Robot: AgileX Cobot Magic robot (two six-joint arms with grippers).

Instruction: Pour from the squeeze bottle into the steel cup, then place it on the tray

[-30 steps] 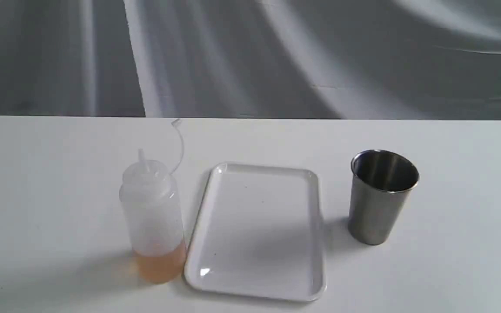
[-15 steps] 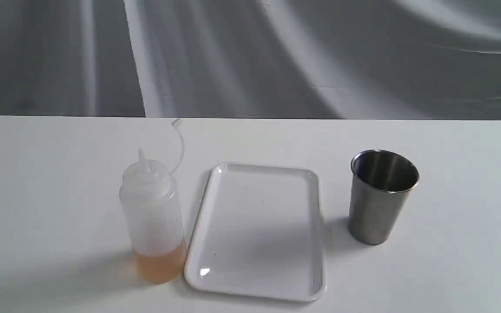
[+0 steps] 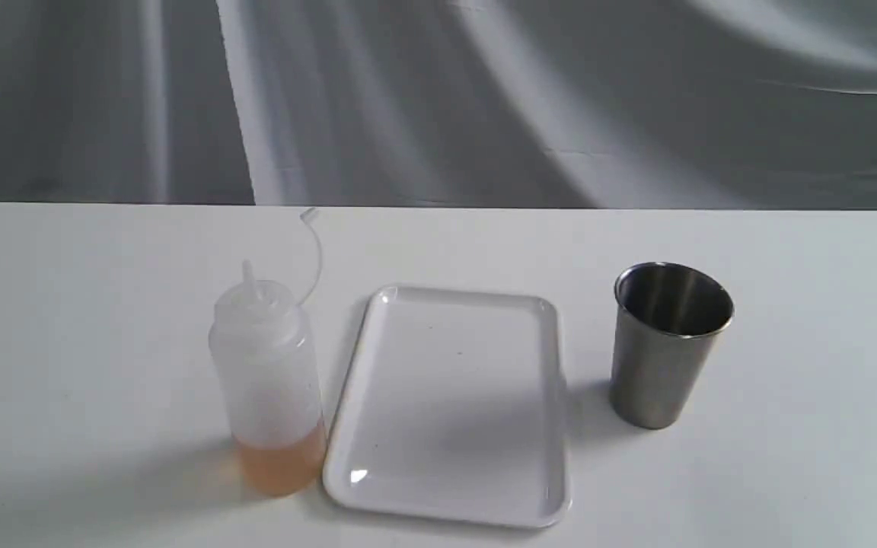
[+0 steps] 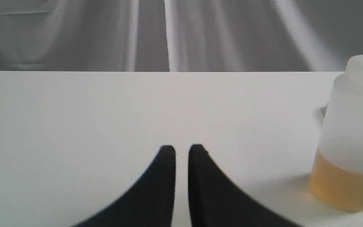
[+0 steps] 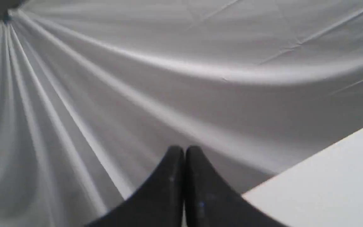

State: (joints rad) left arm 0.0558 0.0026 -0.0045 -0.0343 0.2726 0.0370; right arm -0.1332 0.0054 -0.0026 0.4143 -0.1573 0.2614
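Squeeze bottle [image 3: 267, 380] stood upright on the white table [image 3: 65, 342], just beside the tray's left rim. Translucent white body, pointed nozzle, thin cap strap curling upward, orange-amber liquid low in the base. Tray [image 3: 450, 403] lay flat between the bottle and the steel cup [image 3: 663, 358]. Cup stood upright, apart from the tray. Left gripper [image 4: 181, 148] was near the bottle, fingers a narrow slit apart, gripping nothing. Right gripper [image 5: 184, 148] had its fingers pressed together and faced the grey cloth [image 5: 137, 78].

No text, label, brand, number or sign can be read in any view. The squeeze bottle [image 3: 267, 365], the steel cup [image 3: 663, 358] and the tray [image 3: 450, 403] all show plain, unmarked surfaces.
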